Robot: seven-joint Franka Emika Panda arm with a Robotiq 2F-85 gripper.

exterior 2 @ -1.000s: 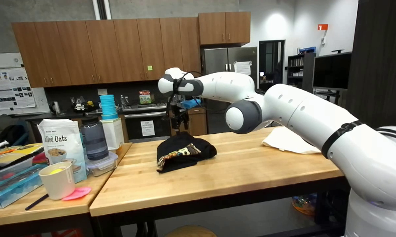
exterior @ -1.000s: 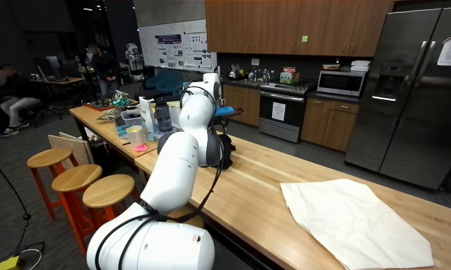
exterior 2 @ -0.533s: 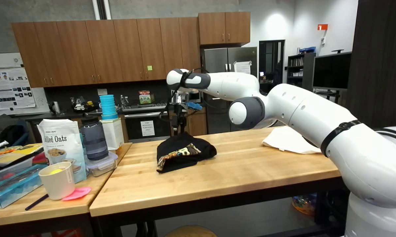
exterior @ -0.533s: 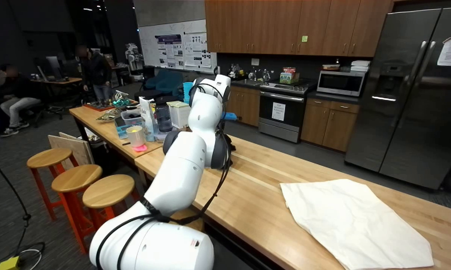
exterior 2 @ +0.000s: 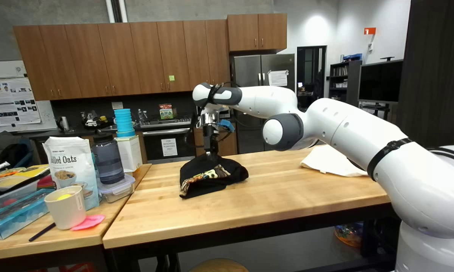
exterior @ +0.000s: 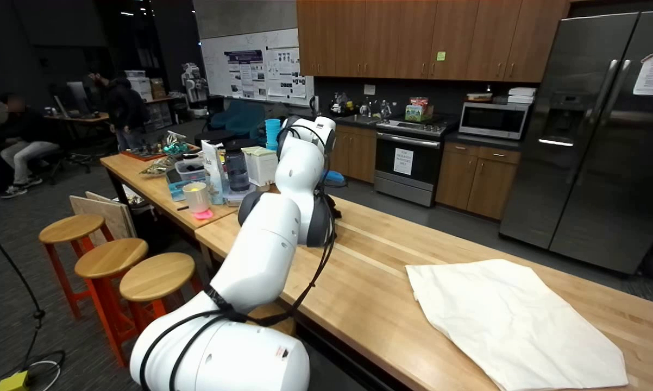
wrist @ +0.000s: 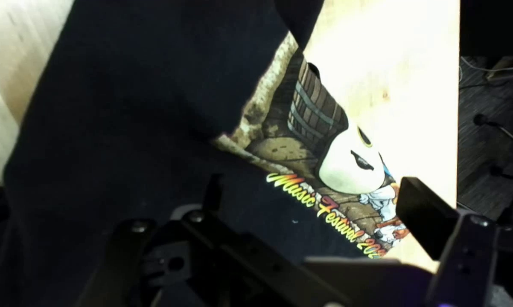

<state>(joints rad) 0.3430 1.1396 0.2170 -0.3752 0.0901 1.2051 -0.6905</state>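
The tool (wrist: 316,200) is noted spread over the black garment (exterior 2: 215,175) on the counter (exterior 2: 280,189), and the garment may be dropped if it is pinched too shallowly.

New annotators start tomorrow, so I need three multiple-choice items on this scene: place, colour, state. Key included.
1. Where does the printed black cloth lie?
A. Floor
B. Wooden table
C. Stove

2. What colour is the plain cloth?
A. Cream-white
B. Red
C. Green

3. What state is the gripper in?
A. Shut, empty
B. Shut on the plain cloth
C. Open

1 B: an exterior view shows it on the wood.
2 A: it looks so in both exterior views.
3 C: the wrist view shows its jaws wide apart.
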